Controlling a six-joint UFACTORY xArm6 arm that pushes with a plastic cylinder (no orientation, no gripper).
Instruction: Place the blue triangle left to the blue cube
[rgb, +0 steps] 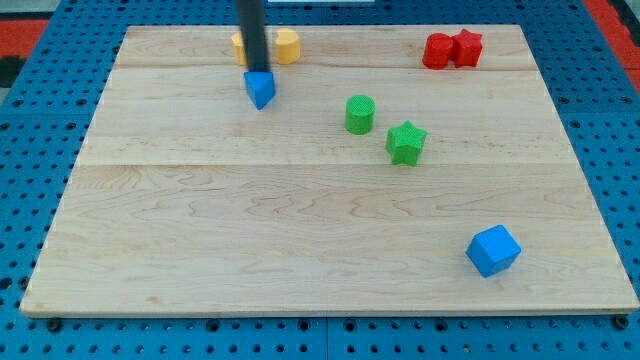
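My tip, a bare rod with no claw to spread or close, touches the top edge of the blue triangle near the board's upper left, with two yellow blocks just behind the rod. Mid-board sit the green cylinder and green star, right on the diagonal run; likely snag there. Blue cube lies well apart at lower right; an off-centre push could spin the triangle away or knock the cube.

board — blue triangle | blue cube | green, red, yellow blocks
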